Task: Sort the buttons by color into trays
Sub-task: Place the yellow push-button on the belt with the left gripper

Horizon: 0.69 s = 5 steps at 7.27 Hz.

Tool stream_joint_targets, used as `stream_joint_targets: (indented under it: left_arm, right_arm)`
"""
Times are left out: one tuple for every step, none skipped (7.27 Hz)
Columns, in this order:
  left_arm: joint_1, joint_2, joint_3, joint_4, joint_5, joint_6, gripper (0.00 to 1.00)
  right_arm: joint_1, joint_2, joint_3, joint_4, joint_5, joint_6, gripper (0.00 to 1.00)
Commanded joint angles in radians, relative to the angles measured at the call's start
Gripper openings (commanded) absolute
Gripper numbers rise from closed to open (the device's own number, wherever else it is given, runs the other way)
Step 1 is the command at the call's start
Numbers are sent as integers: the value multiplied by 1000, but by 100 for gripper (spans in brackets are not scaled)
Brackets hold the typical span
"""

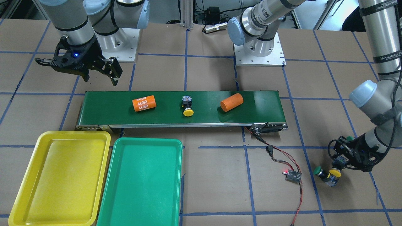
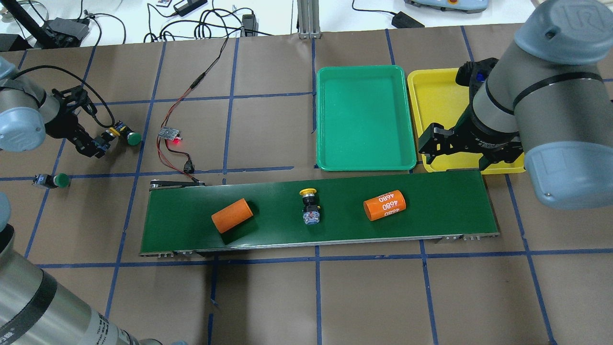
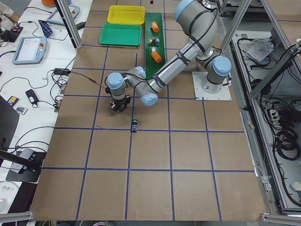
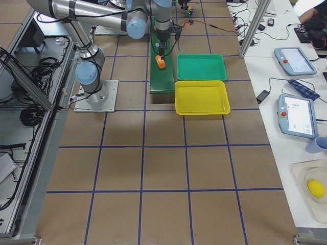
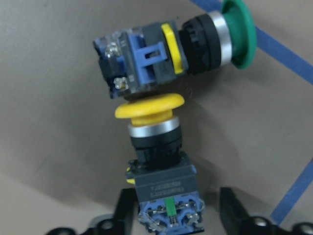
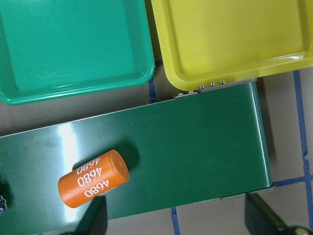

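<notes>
Two yellow buttons, two green buttons, two trays, two cylinders, one belt.

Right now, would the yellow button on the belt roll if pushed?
It would probably swing in an arc, not roll straight: the yellow button lies on its side with a round cap and a boxy body. It looks rigid, likely light.

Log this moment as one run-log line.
left pincer: closed, holding yellow-capped black push-button | right pincer: open, empty | yellow plastic tray, green plastic tray: empty | second yellow-capped push-button: on dark-green conveyor belt
</notes>
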Motion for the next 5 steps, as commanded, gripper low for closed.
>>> stream_joint_targets:
  left_arm:
    - [-23, 139, -18, -220, -10, -226, 0]
    - [-64, 230, -90, -266, -10, -384, 0]
    - [-110, 329, -210, -264, -12, -531, 0]
    - [-147, 429, -324, -254, -7, -659, 0]
    - [-195, 521, -418, -249, -4, -792, 0]
  right_arm:
    - [0, -5, 1, -2, 0, 2, 100]
    - [4, 7, 6, -2, 5, 1, 100]
    - [4, -35, -19, 7, 5, 1, 100]
    - [5, -52, -11, 16, 5, -1, 100]
    - [4, -55, -8, 16, 0, -10, 100]
